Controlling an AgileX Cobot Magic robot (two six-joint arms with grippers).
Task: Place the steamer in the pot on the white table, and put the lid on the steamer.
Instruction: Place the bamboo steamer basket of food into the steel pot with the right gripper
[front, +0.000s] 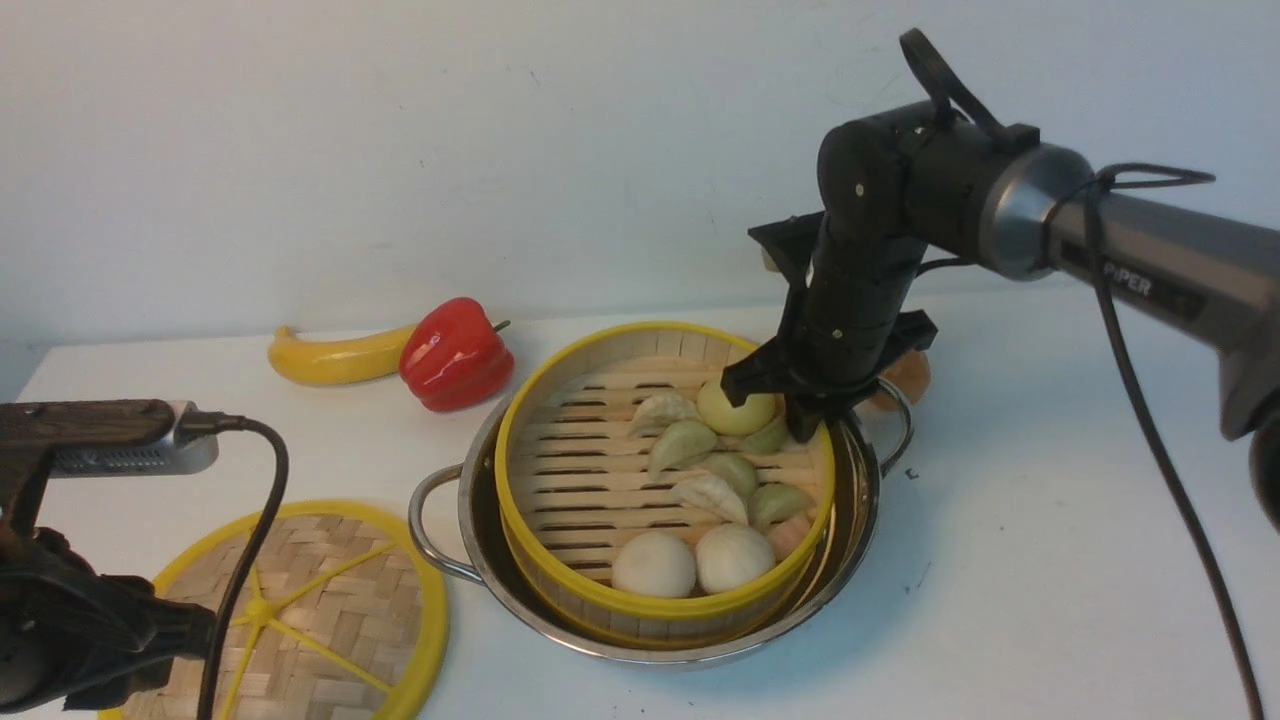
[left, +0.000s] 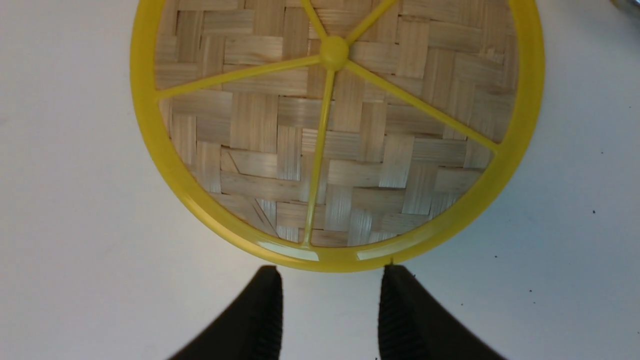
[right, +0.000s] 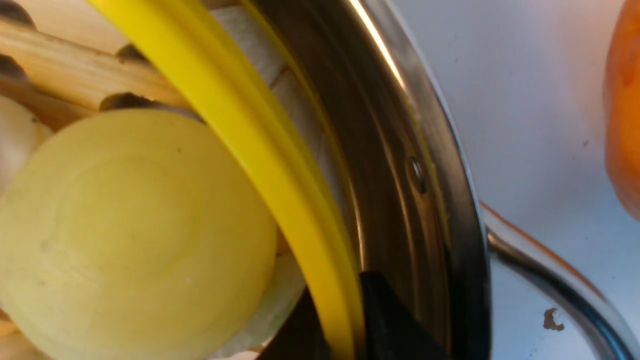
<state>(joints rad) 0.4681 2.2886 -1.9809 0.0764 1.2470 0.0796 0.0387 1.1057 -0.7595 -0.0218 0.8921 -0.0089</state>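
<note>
The steamer (front: 590, 470), a bamboo basket with a yellow rim and dumplings and buns inside, stands inside the steel pot (front: 470, 530) on the white table (front: 1000, 560). My right gripper (front: 812, 425) reaches down at its far right side, shut on the yellow rim (right: 250, 130); one finger is inside the basket, the other between the basket and the pot wall (right: 400, 150). The lid (front: 320, 590), a woven disc with yellow spokes, lies flat on the table left of the pot. In the left wrist view my left gripper (left: 330, 268) hangs open just short of the lid's rim (left: 200, 200), holding nothing.
A yellow banana (front: 330, 358) and a red pepper (front: 455, 355) lie behind the pot on the left. An orange object (front: 908, 375) sits just beyond the pot's right handle (front: 900, 420). My right arm stretches in from the right edge.
</note>
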